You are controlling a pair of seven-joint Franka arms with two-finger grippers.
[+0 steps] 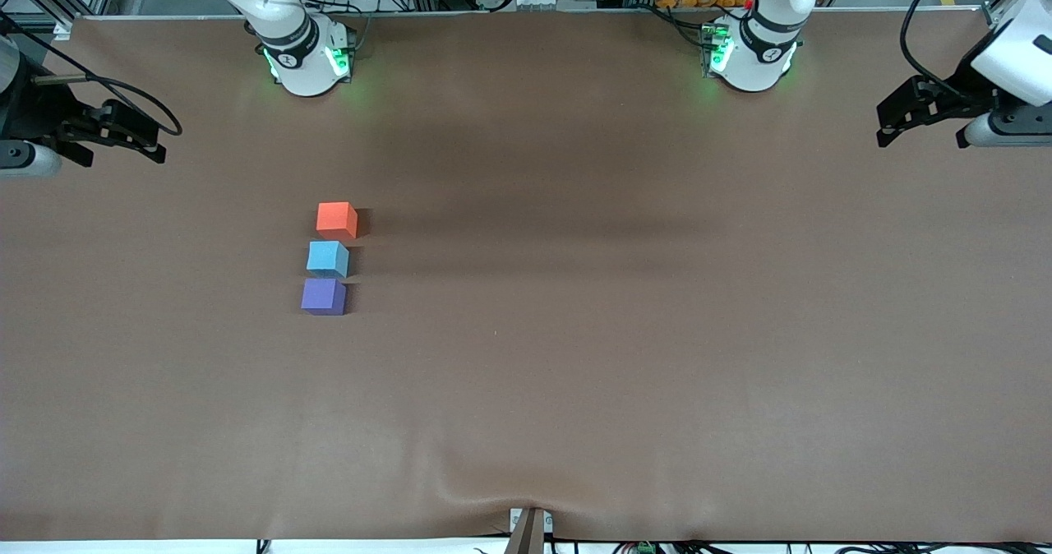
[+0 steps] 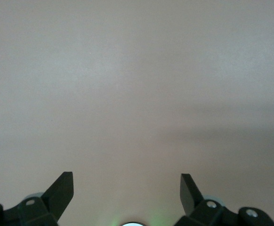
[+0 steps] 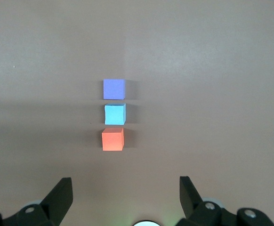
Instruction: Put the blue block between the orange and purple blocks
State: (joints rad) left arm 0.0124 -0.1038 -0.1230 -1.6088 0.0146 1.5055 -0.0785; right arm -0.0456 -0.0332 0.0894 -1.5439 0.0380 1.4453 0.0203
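Blue block [image 1: 327, 258]: on the table [image 1: 625, 332], in line between the orange block [image 1: 336, 219] and the purple block [image 1: 323, 297], narrow gaps on either side; well apart from both hands.
Orange block: at the end of the row closer to the right arm's base.
Purple block: at the end of the row closest to the front camera.
Right hand [image 1: 123, 135]: raised at the right arm's end of the table, fingers spread apart, holding nothing; row of three blocks well ahead of it in the right wrist view, orange first, then blue [image 3: 114, 114], then purple.
Left hand [image 1: 925, 114]: raised at the left arm's end of the table, fingers spread apart, empty; only bare table ahead of it; waiting.
Step in hand: by the look of it, placing done, both arms pulled away to the table ends.
Next move: likely none needed; at most, holding clear of the row to avoid nudging it.
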